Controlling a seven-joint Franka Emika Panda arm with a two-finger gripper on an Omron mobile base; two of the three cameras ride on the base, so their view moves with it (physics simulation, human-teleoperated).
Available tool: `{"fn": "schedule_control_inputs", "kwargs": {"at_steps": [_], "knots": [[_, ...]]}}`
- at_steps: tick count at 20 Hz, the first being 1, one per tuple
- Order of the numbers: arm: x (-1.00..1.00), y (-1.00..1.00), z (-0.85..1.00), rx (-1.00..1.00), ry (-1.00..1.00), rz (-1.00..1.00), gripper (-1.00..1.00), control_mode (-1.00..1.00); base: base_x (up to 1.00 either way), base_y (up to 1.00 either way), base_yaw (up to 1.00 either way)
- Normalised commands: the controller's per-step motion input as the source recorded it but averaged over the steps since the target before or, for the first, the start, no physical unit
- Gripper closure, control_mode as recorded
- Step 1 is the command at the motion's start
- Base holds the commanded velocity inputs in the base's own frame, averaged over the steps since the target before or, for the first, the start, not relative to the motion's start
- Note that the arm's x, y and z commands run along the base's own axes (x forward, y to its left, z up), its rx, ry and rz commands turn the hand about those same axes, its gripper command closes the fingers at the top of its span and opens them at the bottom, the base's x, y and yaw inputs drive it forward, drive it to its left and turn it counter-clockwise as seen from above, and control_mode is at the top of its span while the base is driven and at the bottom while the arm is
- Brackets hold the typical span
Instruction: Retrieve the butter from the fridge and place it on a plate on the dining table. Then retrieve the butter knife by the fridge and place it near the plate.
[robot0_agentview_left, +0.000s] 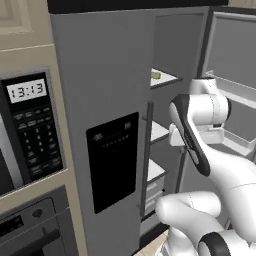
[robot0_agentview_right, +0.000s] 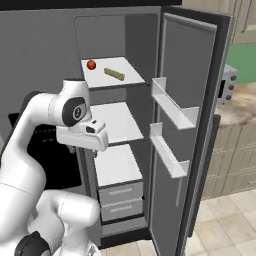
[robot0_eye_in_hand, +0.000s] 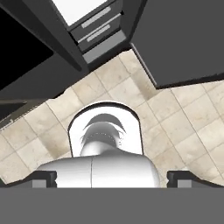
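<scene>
The fridge (robot0_agentview_left: 100, 75) stands with its right door (robot0_agentview_right: 195, 100) swung wide open and its left door shut. The butter (robot0_agentview_right: 114, 74) is a short olive-yellow stick lying on the top shelf, its end also peeking out past the left door (robot0_agentview_left: 155, 75). My gripper (robot0_eye_in_hand: 112, 180) hangs in front of the fridge's middle shelves, well below the butter, and points down at the tiled floor. Its fingertips (robot0_eye_in_hand: 43, 179) stand wide apart, open and holding nothing. The plate, the dining table and the butter knife are out of view.
A red round fruit (robot0_agentview_right: 91, 64) sits left of the butter on the top shelf. Two door bins (robot0_agentview_right: 172, 112) jut from the open door. Fridge drawers (robot0_agentview_right: 120, 200) sit low. A built-in microwave (robot0_agentview_left: 30, 125) is to the left, and a marbled counter (robot0_agentview_right: 242, 105) to the right.
</scene>
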Motion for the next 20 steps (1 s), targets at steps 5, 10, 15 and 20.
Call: {"fn": "schedule_control_inputs", "kwargs": {"at_steps": [5, 10, 15, 20], "knots": [[0.0, 0.0, 0.0, 0.0, 0.0, 0.0, -1.0, 1.0, 0.38, -0.53, 0.64], [0.0, 0.0, 0.0, 0.0, 0.0, 0.0, -1.0, 1.0, 0.18, -0.34, 0.37], [0.0, 0.0, 0.0, 0.0, 0.0, 0.0, -1.0, 1.0, 0.27, -0.44, 0.21], [0.0, 0.0, 0.0, 0.0, 0.0, 0.0, -1.0, 1.0, 0.36, -0.06, 0.02]]}}
